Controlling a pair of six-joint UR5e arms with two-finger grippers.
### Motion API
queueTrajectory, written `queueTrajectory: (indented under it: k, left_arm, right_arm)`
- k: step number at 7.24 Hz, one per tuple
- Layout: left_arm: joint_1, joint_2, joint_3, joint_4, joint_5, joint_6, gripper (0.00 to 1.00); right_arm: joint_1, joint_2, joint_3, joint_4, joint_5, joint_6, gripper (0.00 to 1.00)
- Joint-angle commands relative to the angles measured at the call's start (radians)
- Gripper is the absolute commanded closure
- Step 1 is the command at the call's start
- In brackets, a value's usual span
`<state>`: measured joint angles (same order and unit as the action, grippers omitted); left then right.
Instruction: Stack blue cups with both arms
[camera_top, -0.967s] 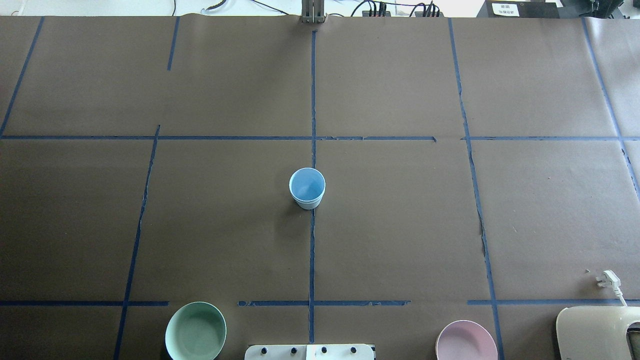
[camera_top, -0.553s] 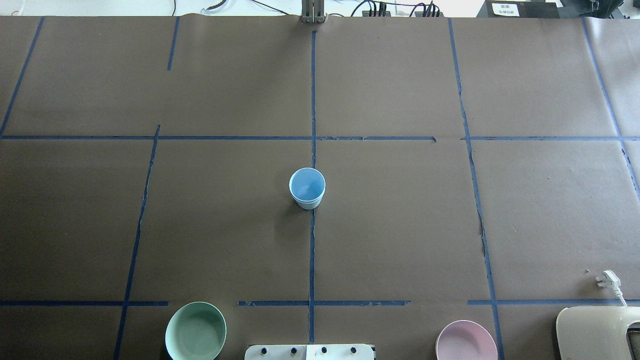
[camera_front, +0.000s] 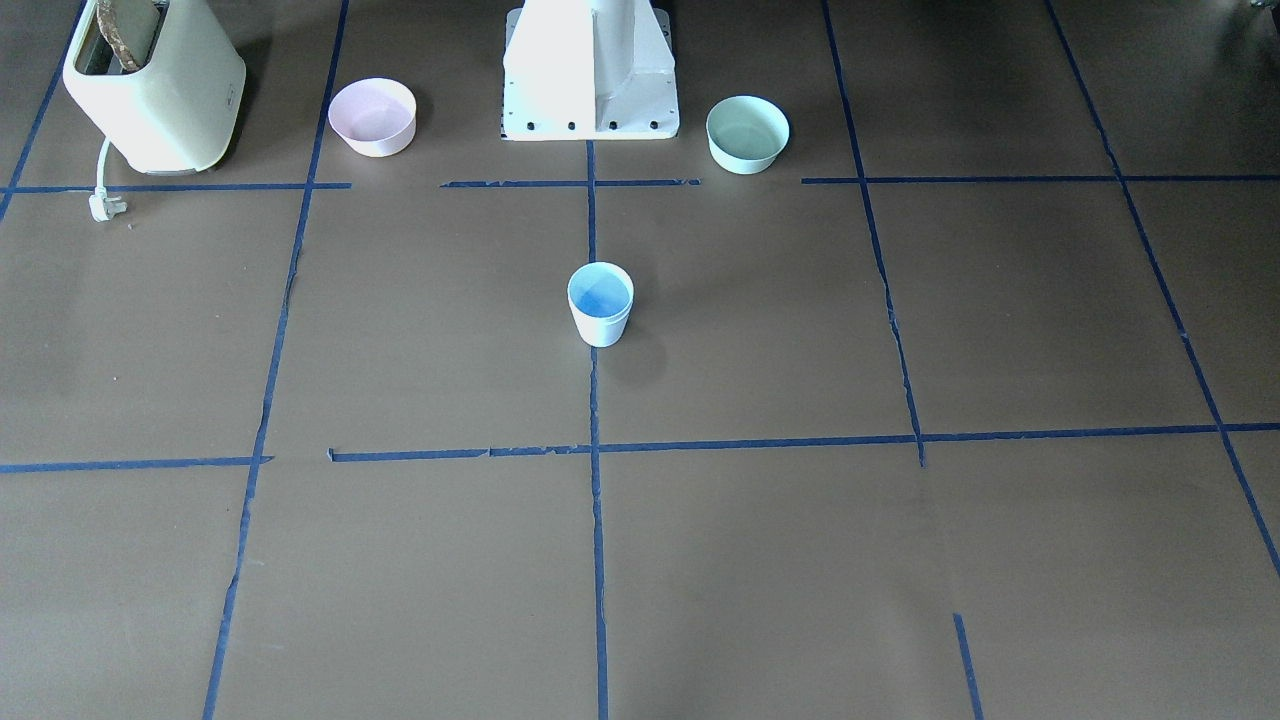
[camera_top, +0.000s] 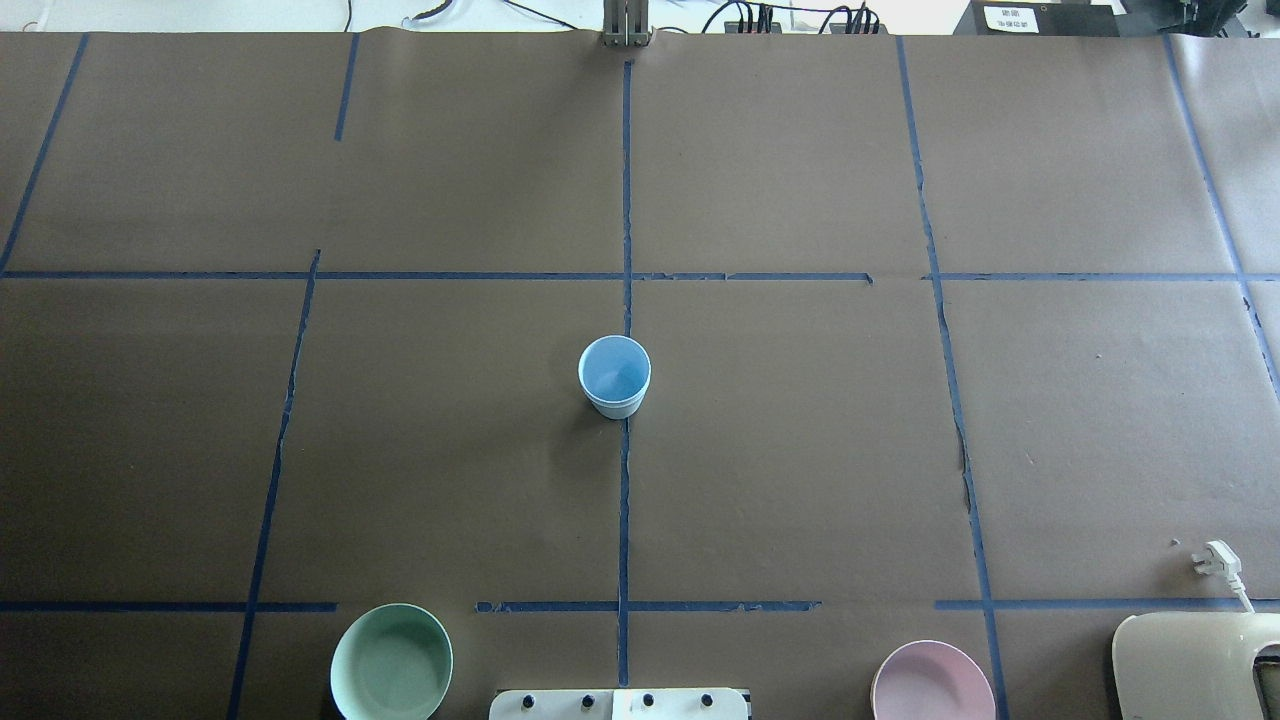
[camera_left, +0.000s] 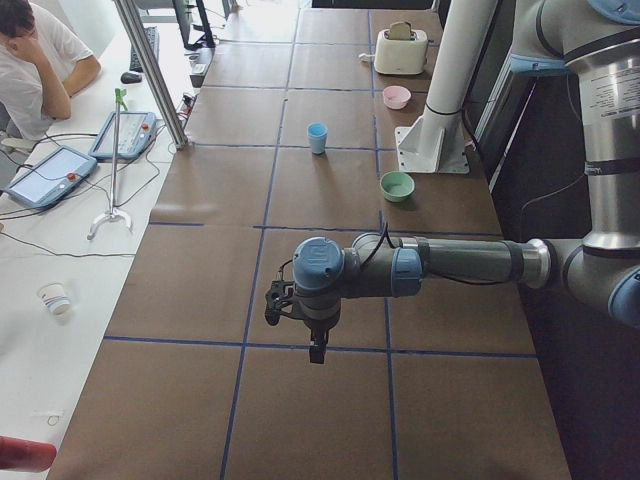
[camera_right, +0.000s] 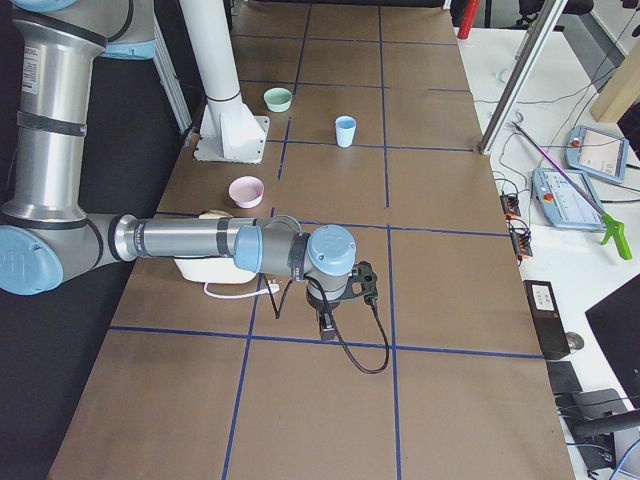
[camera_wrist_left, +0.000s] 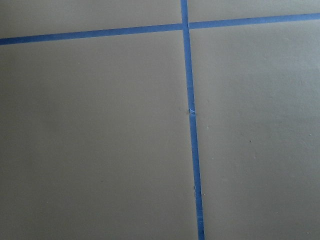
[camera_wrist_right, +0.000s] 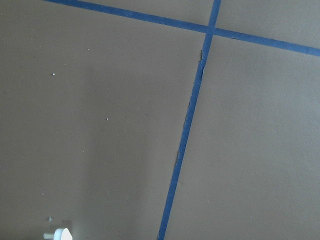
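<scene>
The left gripper (camera_left: 318, 347) and the right gripper (camera_right: 327, 326) hang pointing down over opposite ends of the table (camera_top: 800, 450); whether their fingers are spread or pressed together cannot be told. The blue cups (camera_top: 614, 377) stand upright as one stack between the grippers, well apart from both.

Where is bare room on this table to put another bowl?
Bare paper lies all around the blue cup, and on the far half beyond it. Crowded only along the robot's edge: mint-green bowl, pedestal base, pink bowl, toaster, plug.
</scene>
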<state>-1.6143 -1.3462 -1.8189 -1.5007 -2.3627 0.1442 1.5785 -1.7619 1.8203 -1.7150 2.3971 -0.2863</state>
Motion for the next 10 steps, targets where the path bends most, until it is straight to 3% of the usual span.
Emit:
queueTrajectory:
  k: [1,2,10]
  left_arm:
    - [0.001,-0.001,0.007,-0.001,0.0,0.0,0.0]
    - [0.001,-0.001,0.019,0.0,0.0,0.0,0.0]
    - [0.002,-0.001,0.016,-0.001,-0.001,0.002,0.0]
  right_arm:
    - [0.0,-0.005,0.001,0.0,0.002,-0.002,0.0]
    - [0.0,-0.013,-0.001,0.0,0.035,-0.005,0.0]
    - [0.0,-0.018,-0.009,0.0,0.042,-0.008,0.0]
